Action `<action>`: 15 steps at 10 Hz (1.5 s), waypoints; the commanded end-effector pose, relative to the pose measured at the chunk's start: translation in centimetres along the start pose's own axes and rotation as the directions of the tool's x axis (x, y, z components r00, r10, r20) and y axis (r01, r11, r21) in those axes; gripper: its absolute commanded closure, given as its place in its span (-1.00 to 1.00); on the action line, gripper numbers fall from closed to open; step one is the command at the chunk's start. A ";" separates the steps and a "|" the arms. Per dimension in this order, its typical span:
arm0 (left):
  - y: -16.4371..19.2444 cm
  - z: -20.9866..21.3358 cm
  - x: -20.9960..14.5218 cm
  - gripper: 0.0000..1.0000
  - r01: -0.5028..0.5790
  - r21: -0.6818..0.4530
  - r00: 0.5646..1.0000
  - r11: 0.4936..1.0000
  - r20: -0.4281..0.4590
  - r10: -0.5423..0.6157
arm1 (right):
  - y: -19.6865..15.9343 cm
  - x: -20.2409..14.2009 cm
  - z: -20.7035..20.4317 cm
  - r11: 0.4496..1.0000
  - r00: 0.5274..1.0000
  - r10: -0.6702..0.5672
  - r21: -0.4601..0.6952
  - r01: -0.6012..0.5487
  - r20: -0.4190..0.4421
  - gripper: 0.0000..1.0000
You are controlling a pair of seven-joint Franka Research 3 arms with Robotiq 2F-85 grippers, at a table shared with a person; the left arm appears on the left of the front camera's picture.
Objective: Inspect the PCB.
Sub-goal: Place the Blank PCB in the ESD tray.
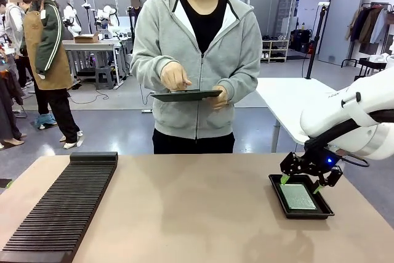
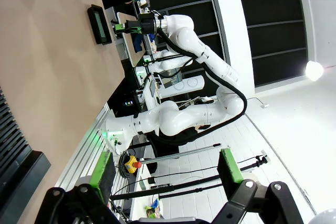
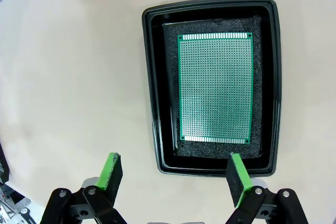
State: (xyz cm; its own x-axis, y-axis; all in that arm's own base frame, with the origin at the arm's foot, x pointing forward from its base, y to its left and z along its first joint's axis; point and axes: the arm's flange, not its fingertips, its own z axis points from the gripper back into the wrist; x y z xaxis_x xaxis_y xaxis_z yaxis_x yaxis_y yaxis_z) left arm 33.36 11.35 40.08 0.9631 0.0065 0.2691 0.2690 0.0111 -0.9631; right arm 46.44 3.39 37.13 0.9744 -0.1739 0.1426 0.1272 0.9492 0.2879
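Front view hid the green perforated PCB's (image 1: 299,196) hole grid, which the right wrist view showed inside the shallow black tray (image 3: 152,93); right end effector (image 3: 176,176) hovered released; left end effector (image 2: 165,170) likewise released.

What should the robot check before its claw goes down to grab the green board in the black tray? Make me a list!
1. Right claw open: ok, fingers spread wide.
2. Claw holding nothing: ok.
3. PCB lying flat in the black tray: ok.
4. Board uncovered: ok, nothing lies on it.
5. Claw lined up over the board: not ok, one finger hangs outside the tray over bare table.
6. Person's hands away from the tray: ok, they hold a tablet across the table.
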 end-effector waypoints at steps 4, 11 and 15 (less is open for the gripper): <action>-0.1 0.1 -0.1 -1.00 -0.002 0.001 1.000 1.000 -0.001 0.002 | 0.2 0.0 0.1 1.000 1.000 0.004 0.015 -0.004 0.003 -1.00; -0.1 0.1 -0.1 -1.00 -0.002 0.001 1.000 1.000 -0.001 0.002 | 0.2 0.0 0.1 1.000 1.000 0.004 0.015 -0.004 0.003 -1.00; -0.1 0.1 -0.1 -1.00 -0.002 0.001 1.000 1.000 -0.001 0.002 | 0.2 0.0 0.1 1.000 1.000 0.004 0.015 -0.004 0.003 -1.00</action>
State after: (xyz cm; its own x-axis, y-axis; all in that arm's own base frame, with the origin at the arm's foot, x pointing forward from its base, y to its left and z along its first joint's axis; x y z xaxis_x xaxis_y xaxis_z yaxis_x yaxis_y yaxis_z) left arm 33.36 11.35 40.08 0.9631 0.0065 0.2691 0.2690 0.0111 -0.9631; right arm 46.43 3.39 37.17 0.9743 -0.1738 0.1433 0.1270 0.9492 0.2880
